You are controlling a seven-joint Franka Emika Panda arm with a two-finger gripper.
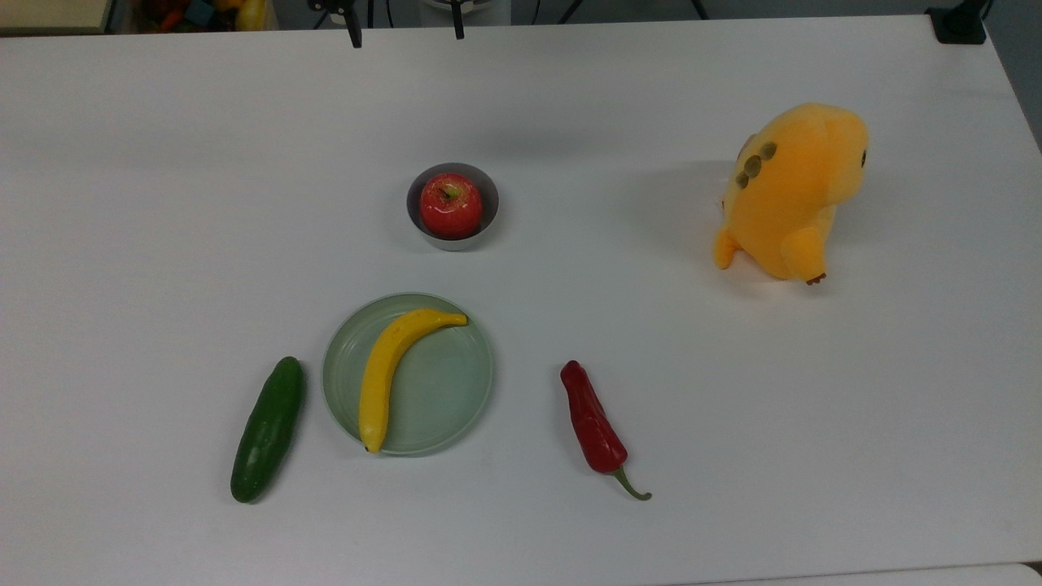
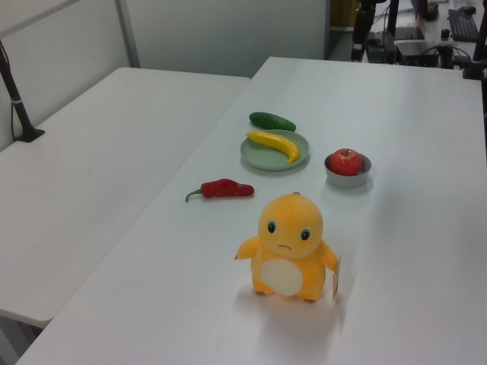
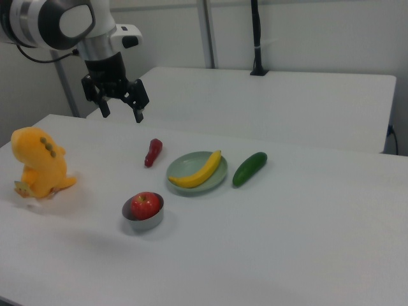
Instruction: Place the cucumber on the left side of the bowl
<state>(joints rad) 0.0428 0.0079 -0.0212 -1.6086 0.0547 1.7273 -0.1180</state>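
The dark green cucumber [image 1: 267,429] [image 2: 272,121] [image 3: 249,168] lies on the white table, just to the top view's left of the pale green plate. The small grey bowl [image 1: 453,242] [image 2: 347,180] [image 3: 145,222] stands beyond the plate in the top view and holds a red apple [image 1: 450,205]. My gripper [image 3: 121,113] hangs open and empty, high above the table's near side in the right view, well away from the cucumber and bowl. Its two dark fingertips [image 1: 352,34] poke in at the top edge of the top view.
A yellow banana [image 1: 391,370] lies on the pale green plate [image 1: 460,399]. A red chili pepper [image 1: 593,423] lies to the top view's right of the plate. An orange plush toy [image 1: 794,191] stands at the top view's right. A second white table [image 2: 91,167] adjoins.
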